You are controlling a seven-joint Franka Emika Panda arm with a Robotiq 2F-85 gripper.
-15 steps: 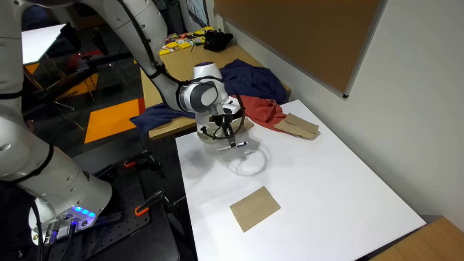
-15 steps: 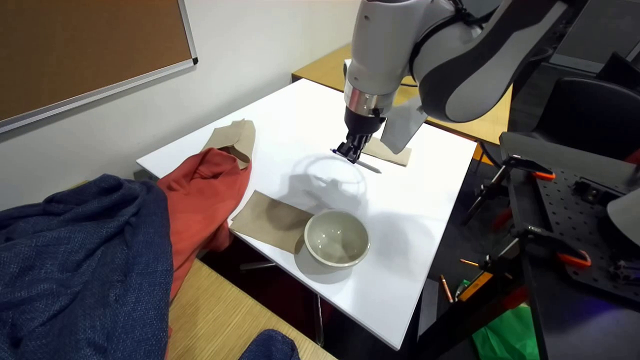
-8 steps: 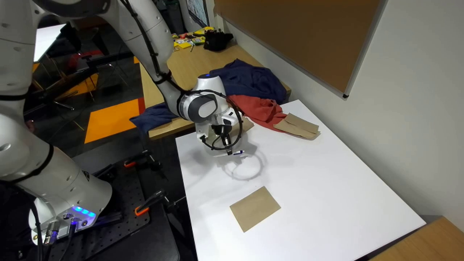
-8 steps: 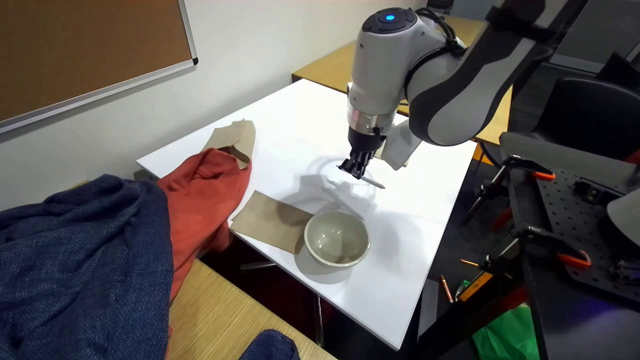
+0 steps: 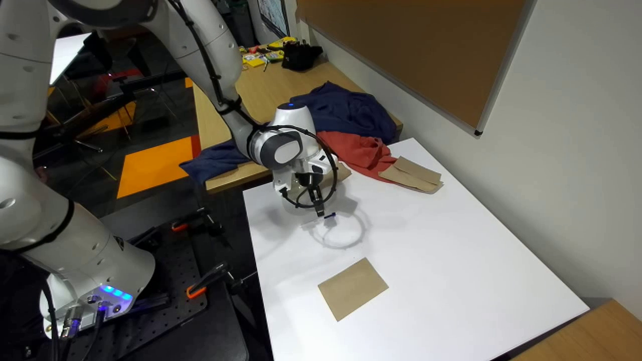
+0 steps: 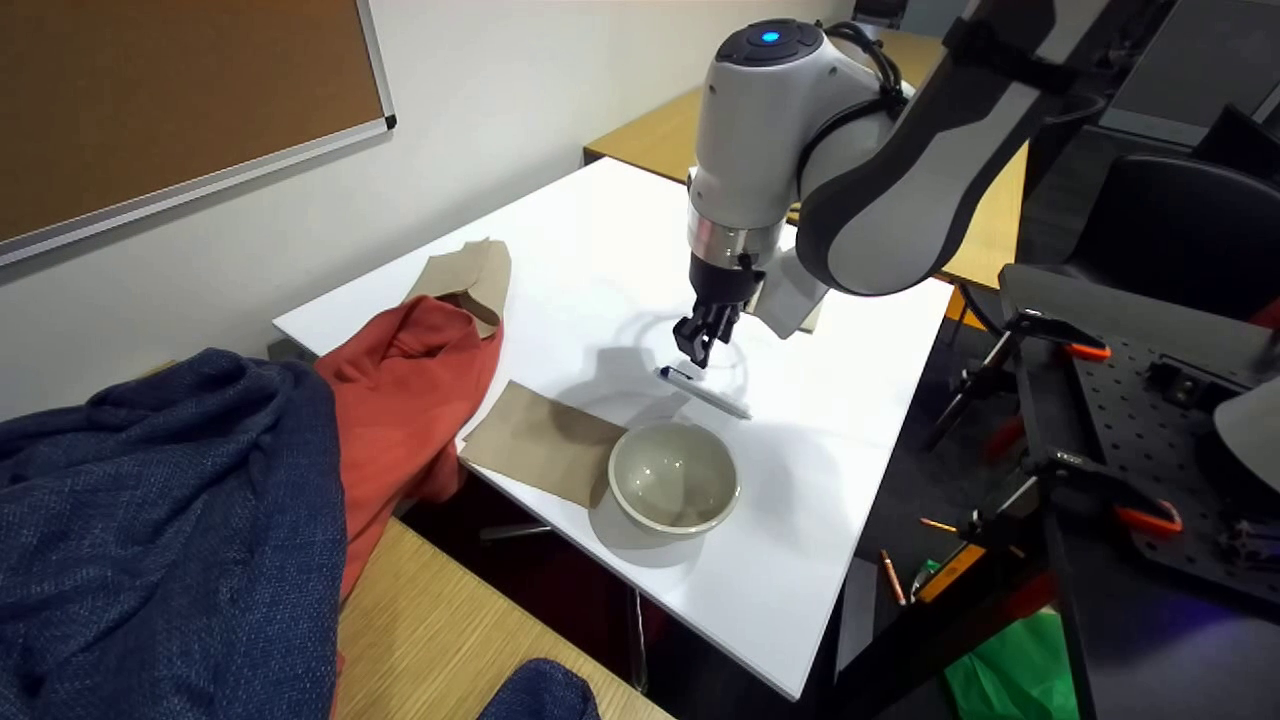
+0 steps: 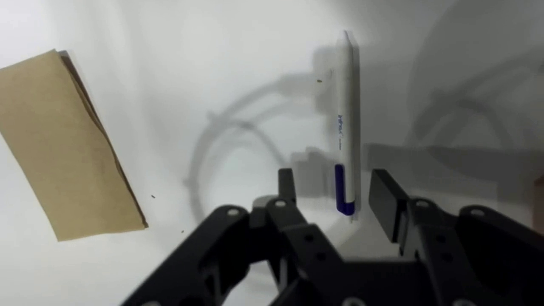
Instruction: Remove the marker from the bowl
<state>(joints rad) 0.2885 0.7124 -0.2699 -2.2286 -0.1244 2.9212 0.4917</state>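
The marker is seen on the worktop outside the bowl, removal apparently completed, the parted, empty claw left to be withdrawn.

Light from above leaves the white tabletop bright in both exterior views, the floor dim. My arm and looped cable cast soft, overlapping grey shadows. Highlights glint inside the bowl. In an exterior view, the pale barrel of the marker almost merges with the tabletop. In the wrist view that tabletop greys toward the right; my fingers appear dark, soft-edged.
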